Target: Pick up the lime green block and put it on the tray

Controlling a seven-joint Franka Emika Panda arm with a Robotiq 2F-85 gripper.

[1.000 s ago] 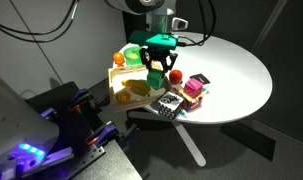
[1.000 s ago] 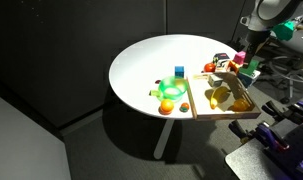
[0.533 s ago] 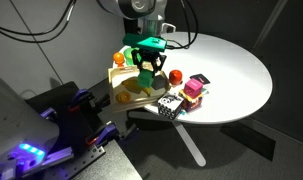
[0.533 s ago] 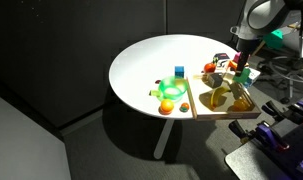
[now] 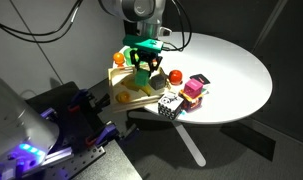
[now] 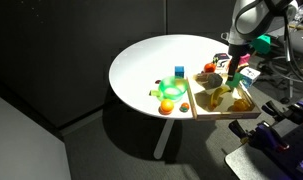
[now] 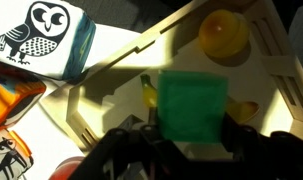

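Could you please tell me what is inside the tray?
The tray holds a round yellow piece and a curved yellow piece, partly hidden. The lime green block, held in the gripper, covers the floor beneath it.

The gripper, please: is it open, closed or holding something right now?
Gripper: closed on the lime green block, above the tray.

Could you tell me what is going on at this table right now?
The robot arm's gripper is holding the lime green block between its fingers, over the inside of the tray. The block has not yet been let go. A yellow ball already lies in the tray, and an owl cube sits just outside it.
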